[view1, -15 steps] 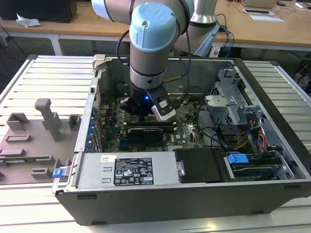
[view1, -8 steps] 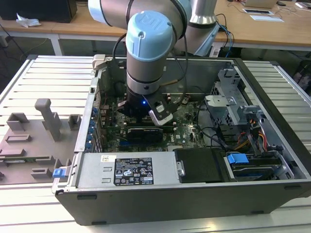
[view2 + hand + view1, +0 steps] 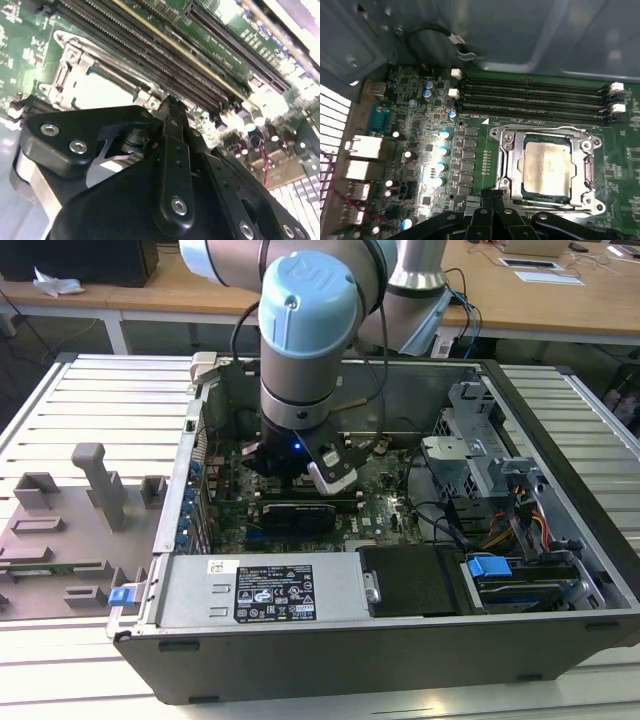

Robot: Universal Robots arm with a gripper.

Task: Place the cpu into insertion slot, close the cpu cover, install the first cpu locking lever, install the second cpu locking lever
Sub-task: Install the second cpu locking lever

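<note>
Taking the exterior view from its left: one grey fixture plate (image 3: 70, 540) lies at 9 o'clock of the open computer case (image 3: 350, 650). The single gripper (image 3: 292, 472) hangs at the case's centre, and one drive cage (image 3: 480, 440) stands at 3 o'clock.

Step in hand, as judged: the levers. In the first wrist view the one cpu (image 3: 546, 167) already sits in the insertion slot (image 3: 540, 195), and the one cpu cover (image 3: 512, 134) lies flat around it – placing and closing look done. Whether a locking lever (image 3: 590, 170) is hooked home cannot be told.

The gripper (image 3: 492, 197) is clenched, tips together and grasping nothing (both wrist views agree), poised just beside the socket's edge. Four memory slots (image 3: 535, 97) run along the socket's far side.

Lever work would call for a closed fingertip pressing the wire down and sideways under its catch – without sliding onto the cover.
</note>
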